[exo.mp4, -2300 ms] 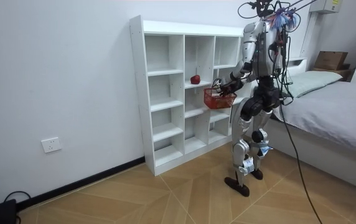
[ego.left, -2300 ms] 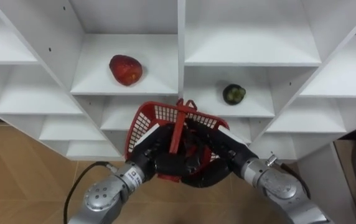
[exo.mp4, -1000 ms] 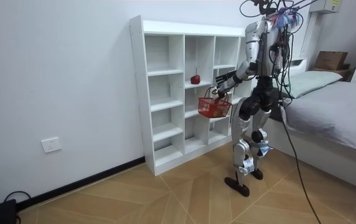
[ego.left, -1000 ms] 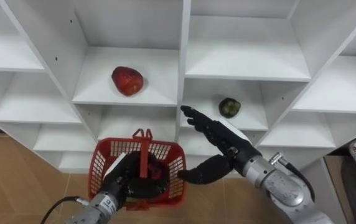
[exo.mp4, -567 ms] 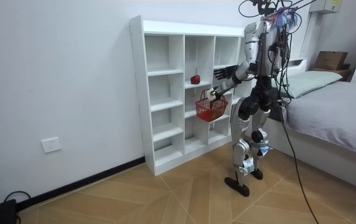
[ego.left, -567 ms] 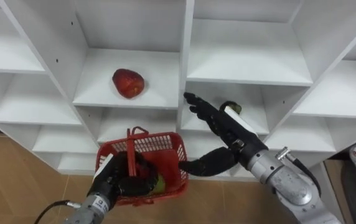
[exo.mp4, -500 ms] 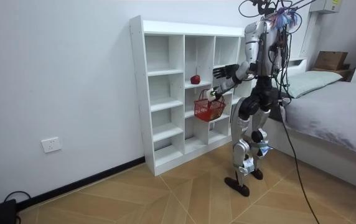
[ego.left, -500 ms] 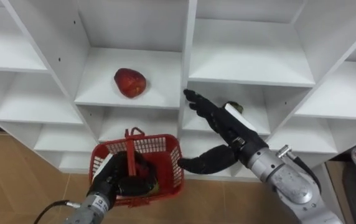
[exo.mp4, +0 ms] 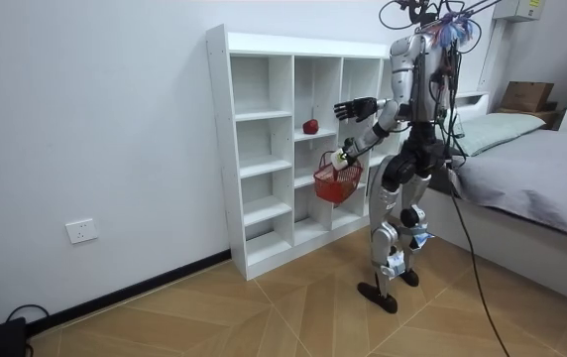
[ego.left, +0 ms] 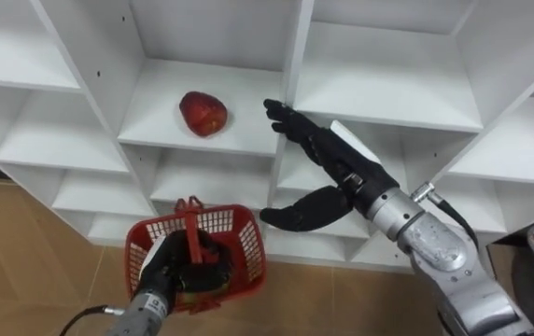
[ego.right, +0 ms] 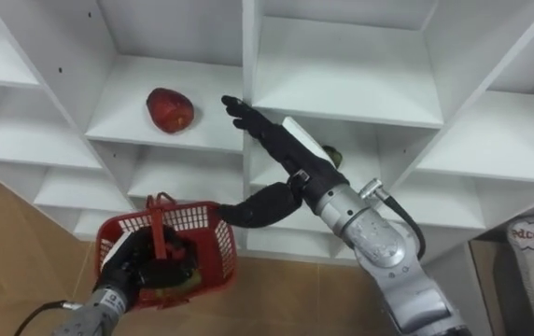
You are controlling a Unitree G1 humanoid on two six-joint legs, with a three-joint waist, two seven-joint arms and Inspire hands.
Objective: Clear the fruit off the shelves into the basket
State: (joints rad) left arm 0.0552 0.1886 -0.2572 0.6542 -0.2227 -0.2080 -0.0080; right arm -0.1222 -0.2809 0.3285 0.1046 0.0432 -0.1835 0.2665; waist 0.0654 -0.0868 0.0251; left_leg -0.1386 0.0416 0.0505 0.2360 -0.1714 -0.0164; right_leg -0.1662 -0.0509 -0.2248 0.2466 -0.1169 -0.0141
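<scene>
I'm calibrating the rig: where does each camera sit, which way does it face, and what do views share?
Left eye view: on the head, looking down at the white shelf unit; shows the left robot hand gripping the red basket and the open right robot hand.
Right eye view: beside it, same scene and hands.
Room view: stands off in the room, facing the whole robot, shelf unit and bed.
All three share the red fruit and basket.
</scene>
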